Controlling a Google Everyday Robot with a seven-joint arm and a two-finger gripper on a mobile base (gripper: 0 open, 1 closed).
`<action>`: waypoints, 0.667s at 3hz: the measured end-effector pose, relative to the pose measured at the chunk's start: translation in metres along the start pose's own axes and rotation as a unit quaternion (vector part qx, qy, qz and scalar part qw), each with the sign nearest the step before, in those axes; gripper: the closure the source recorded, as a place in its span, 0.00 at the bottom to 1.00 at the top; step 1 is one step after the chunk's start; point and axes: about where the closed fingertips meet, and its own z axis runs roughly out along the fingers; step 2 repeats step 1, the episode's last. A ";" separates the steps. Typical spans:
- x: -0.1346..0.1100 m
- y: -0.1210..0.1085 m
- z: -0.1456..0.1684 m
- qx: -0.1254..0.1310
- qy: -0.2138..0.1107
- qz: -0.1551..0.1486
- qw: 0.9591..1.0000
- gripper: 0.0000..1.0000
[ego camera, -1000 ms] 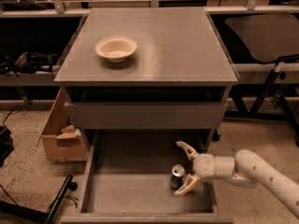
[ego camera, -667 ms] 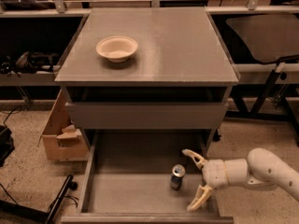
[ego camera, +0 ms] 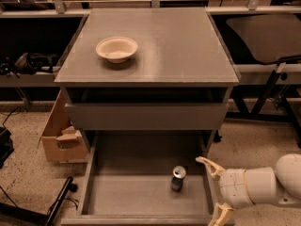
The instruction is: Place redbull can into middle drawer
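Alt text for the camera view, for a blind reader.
A redbull can stands upright in the open middle drawer, near its right wall; the gripper, fingers open, is right of it, not touching. A white bowl sits on the cabinet top.

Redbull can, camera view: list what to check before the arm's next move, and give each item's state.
1. The redbull can stands upright: ok.
2. The can sits on the floor of the middle drawer, inside its walls: ok.
3. The gripper is open, right of the can, not touching it: ok.
4. The gripper is clear of the drawer's right wall: cannot tell.
5. The white bowl sits on the cabinet top, far from the gripper: ok.
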 end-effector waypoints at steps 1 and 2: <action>-0.039 -0.024 -0.041 0.079 0.089 -0.040 0.992 0.00; -0.039 -0.024 -0.041 0.079 0.089 -0.040 0.992 0.00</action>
